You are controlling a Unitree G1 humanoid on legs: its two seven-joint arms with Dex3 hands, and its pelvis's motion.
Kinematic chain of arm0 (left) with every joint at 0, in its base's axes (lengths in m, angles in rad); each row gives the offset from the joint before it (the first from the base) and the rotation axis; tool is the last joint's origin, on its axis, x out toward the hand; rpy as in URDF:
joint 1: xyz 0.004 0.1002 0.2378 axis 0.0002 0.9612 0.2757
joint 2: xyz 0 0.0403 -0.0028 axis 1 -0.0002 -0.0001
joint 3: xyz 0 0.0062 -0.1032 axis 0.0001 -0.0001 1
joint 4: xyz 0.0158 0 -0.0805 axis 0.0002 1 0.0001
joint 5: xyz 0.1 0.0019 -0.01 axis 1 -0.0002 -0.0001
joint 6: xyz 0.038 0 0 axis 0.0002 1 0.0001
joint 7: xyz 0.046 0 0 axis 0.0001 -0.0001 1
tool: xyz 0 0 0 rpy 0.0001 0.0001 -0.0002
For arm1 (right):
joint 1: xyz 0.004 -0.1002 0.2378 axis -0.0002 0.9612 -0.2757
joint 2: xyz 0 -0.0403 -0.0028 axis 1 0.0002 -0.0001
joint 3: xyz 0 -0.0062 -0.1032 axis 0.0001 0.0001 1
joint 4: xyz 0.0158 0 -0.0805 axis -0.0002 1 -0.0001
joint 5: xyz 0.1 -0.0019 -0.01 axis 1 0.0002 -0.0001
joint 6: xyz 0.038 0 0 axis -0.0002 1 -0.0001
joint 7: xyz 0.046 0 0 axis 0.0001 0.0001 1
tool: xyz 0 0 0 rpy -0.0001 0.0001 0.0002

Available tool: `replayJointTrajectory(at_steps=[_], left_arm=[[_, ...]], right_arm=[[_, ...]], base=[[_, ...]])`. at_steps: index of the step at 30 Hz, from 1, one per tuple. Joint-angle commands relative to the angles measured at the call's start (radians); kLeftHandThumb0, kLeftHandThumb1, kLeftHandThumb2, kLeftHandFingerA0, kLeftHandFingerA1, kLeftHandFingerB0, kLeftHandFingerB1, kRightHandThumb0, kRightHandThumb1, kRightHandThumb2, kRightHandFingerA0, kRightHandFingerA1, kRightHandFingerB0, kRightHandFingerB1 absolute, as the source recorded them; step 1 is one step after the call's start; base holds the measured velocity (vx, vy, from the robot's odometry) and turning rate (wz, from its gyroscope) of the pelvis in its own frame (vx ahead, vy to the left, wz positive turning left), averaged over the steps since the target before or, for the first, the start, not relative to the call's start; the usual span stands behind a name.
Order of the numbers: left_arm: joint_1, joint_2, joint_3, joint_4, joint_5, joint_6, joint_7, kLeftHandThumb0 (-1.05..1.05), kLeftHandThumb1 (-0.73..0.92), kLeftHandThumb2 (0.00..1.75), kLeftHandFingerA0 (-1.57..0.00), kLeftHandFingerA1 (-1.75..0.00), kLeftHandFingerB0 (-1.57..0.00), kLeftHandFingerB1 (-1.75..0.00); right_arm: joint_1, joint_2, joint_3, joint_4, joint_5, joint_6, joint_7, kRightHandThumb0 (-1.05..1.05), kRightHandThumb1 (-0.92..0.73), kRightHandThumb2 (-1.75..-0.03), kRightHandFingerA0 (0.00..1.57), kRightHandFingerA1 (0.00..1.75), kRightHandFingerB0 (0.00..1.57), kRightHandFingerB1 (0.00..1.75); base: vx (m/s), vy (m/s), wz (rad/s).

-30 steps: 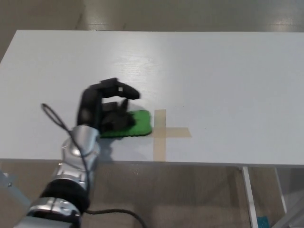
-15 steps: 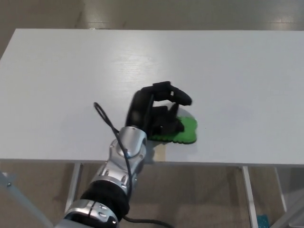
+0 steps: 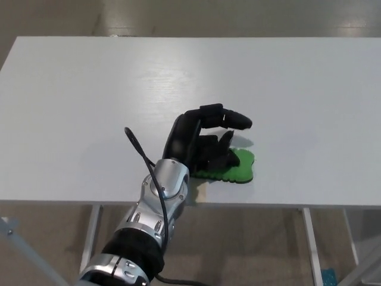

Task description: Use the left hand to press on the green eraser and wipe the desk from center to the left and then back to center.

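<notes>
The green eraser (image 3: 240,167) lies flat on the white desk (image 3: 297,89), close to its front edge, near the middle. My left hand (image 3: 205,145) comes in from the lower left and rests on the eraser's left part, two fingers pressed down on it. The thumb (image 3: 233,119) juts out above the eraser without touching it. Most of the eraser's left half is hidden under the hand. My right hand is out of the picture.
A strip of beige tape (image 3: 202,192) peeks out beside my wrist at the desk's front edge. A black cable (image 3: 138,151) loops up from my forearm. Beyond the desk's edges lies the floor.
My left hand has slid the eraser to the right, from left of the tape cross to over it. The cross is now mostly covered. The thumb has stretched out further.
</notes>
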Motion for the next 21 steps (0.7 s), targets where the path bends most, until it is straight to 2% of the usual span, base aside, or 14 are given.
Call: replayJointTrajectory(at_steps=[1,4,5,8,9,11,12,13,14,15,16,20,21], left_arm=[[0.003,0.081,-0.005,-0.135,-0.021,0.083,-0.182,-0.81,0.56,0.91,0.0,-0.1,0.0,-0.25],[-0.013,0.117,0.013,-0.227,-0.075,0.117,-0.277,-0.84,0.55,0.9,0.0,-0.03,0.0,-0.23],[-0.016,0.133,0.031,-0.297,-0.124,0.136,-0.333,-0.8,0.49,0.78,0.0,0.0,-0.04,-0.25],[-0.011,0.148,0.04,-0.366,-0.151,0.163,-0.368,-0.8,0.49,0.78,0.0,0.0,-0.04,-0.25],[-0.003,0.167,0.041,-0.44,-0.171,0.193,-0.397,-0.76,0.6,0.6,0.0,-0.01,0.0,-0.26],[0.007,0.189,0.044,-0.527,-0.195,0.227,-0.434,-0.76,0.6,0.6,0.0,-0.01,0.0,-0.26],[0.011,0.2,0.043,-0.57,-0.205,0.237,-0.447,-0.81,0.5,0.88,0.0,-0.05,0.0,-0.22],[0.016,0.213,0.042,-0.627,-0.219,0.252,-0.464,-0.81,0.5,0.88,0.0,-0.05,0.0,-0.22],[0.04,0.252,0.04,-0.773,-0.267,0.299,-0.506,-0.81,0.6,0.61,0.0,-0.11,0.0,-0.27],[0.048,0.263,0.04,-0.814,-0.28,0.314,-0.518,-0.81,0.6,0.61,0.0,-0.11,0.0,-0.27],[0.066,0.282,0.038,-0.882,-0.301,0.328,-0.536,-0.82,0.51,0.88,-0.01,-0.06,-0.02,-0.26],[0.152,0.373,0.028,-1.106,-0.351,0.34,-0.598,-0.91,0.56,0.91,-0.07,-0.03,-0.04,-0.24],[0.196,0.408,0.033,-1.186,-0.377,0.339,-0.618,-0.86,0.53,0.92,-0.07,-0.14,0.0,-0.27]], right_arm=[[0.009,-0.006,0.008,0.012,-0.009,0.001,0.009,-0.4,-0.7,-0.62,0.65,0.54,0.62,0.42],[0.007,-0.007,0.011,0.018,-0.013,-0.003,0.002,-0.4,-0.7,-0.62,0.65,0.54,0.62,0.42],[0.006,-0.008,0.01,0.024,-0.014,-0.008,-0.001,-0.4,-0.7,-0.62,0.65,0.54,0.62,0.42],[0.009,-0.009,0.012,0.022,-0.015,-0.006,-0.002,-0.4,-0.7,-0.62,0.65,0.54,0.62,0.42],[0.009,-0.01,0.011,0.021,-0.013,0.002,0.0,-0.4,-0.7,-0.62,0.65,0.54,0.62,0.42],[0.006,-0.01,0.01,0.021,-0.011,0.01,0.002,-0.4,-0.7,-0.62,0.65,0.54,0.62,0.42],[0.007,-0.011,0.012,0.019,-0.013,0.011,0.002,-0.4,-0.7,-0.62,0.65,0.54,0.62,0.42],[0.008,-0.013,0.013,0.016,-0.015,0.012,0.001,-0.4,-0.7,-0.62,0.65,0.54,0.62,0.42],[0.009,-0.012,0.015,0.023,-0.019,0.01,-0.005,-0.4,-0.7,-0.61,0.65,0.55,0.62,0.42],[0.01,-0.011,0.016,0.026,-0.019,0.009,-0.007,-0.4,-0.7,-0.61,0.65,0.55,0.62,0.42],[0.012,-0.01,0.015,0.03,-0.019,0.006,-0.009,-0.4,-0.7,-0.61,0.65,0.55,0.62,0.42],[0.023,-0.007,0.019,0.04,-0.021,0.004,-0.014,-0.39,-0.7,-0.61,0.65,0.55,0.62,0.42],[0.027,-0.008,0.018,0.044,-0.019,-0.004,-0.008,-0.39,-0.7,-0.61,0.65,0.55,0.62,0.42]], base=[[0.0,0.0,0.0],[0.0,0.0,0.0],[0.0,0.0,0.0],[0.0,0.0,0.0],[0.0,0.0,0.0],[0.0,0.0,0.0],[0.0,0.0,0.0],[0.0,0.0,0.0],[0.0,0.0,0.0],[0.0,0.0,0.0],[0.0,0.0,0.0],[0.0,0.0,0.0],[0.0,0.0,0.0]])
